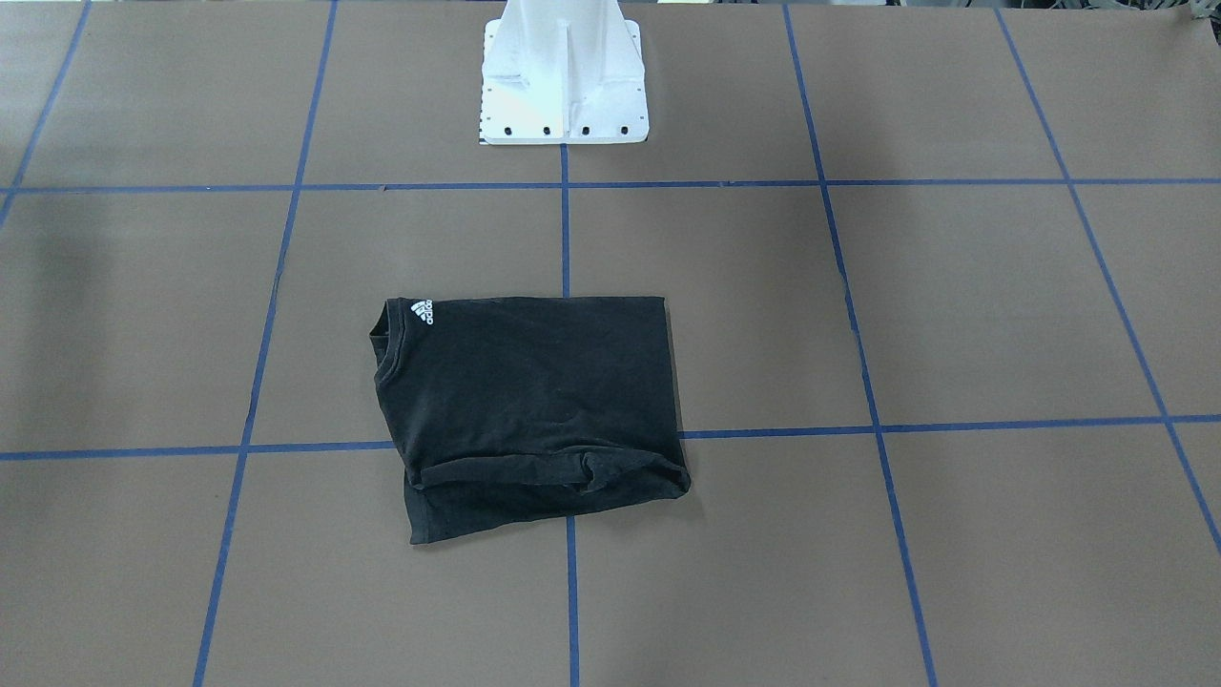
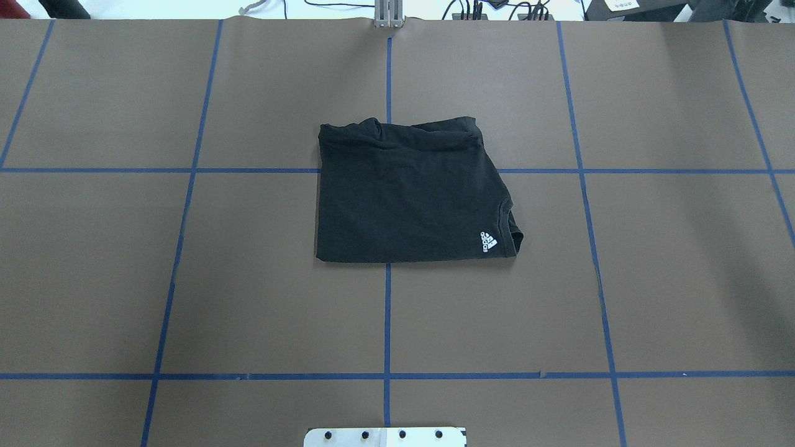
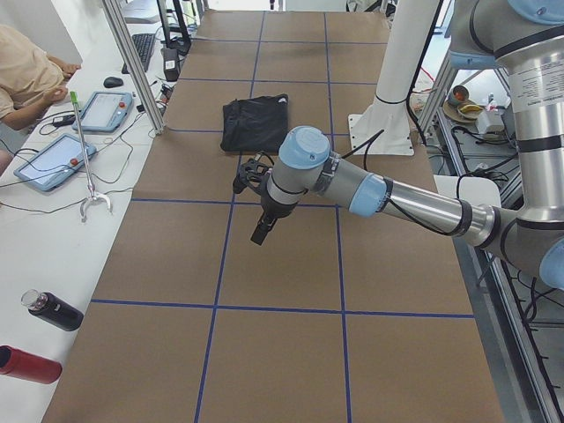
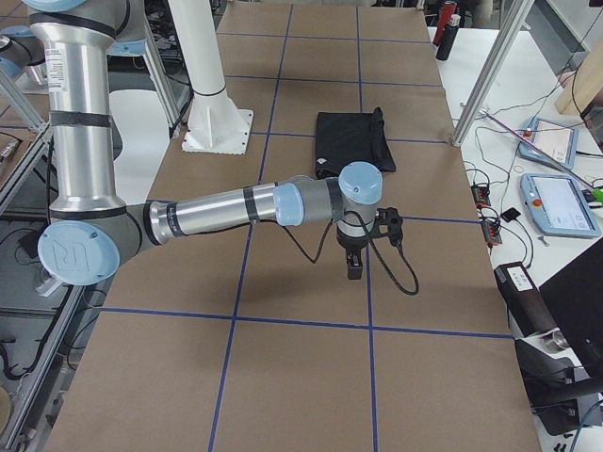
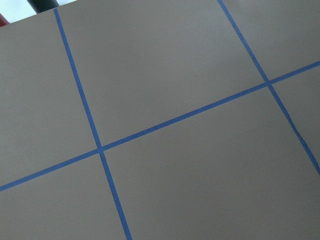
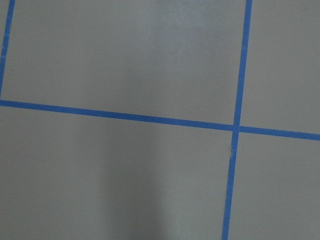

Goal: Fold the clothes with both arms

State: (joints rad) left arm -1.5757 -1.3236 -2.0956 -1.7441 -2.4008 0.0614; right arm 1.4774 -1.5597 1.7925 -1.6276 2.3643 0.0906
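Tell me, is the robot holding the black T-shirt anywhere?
No. The black short-sleeved T-shirt lies folded on the brown table. The left gripper and right gripper hover away from it, and no cloth hangs from either.

The brown worktop (image 6: pixel 125 55) fills the view, with two blue tape lines (image 6: pixel 120 117) crossing at right.
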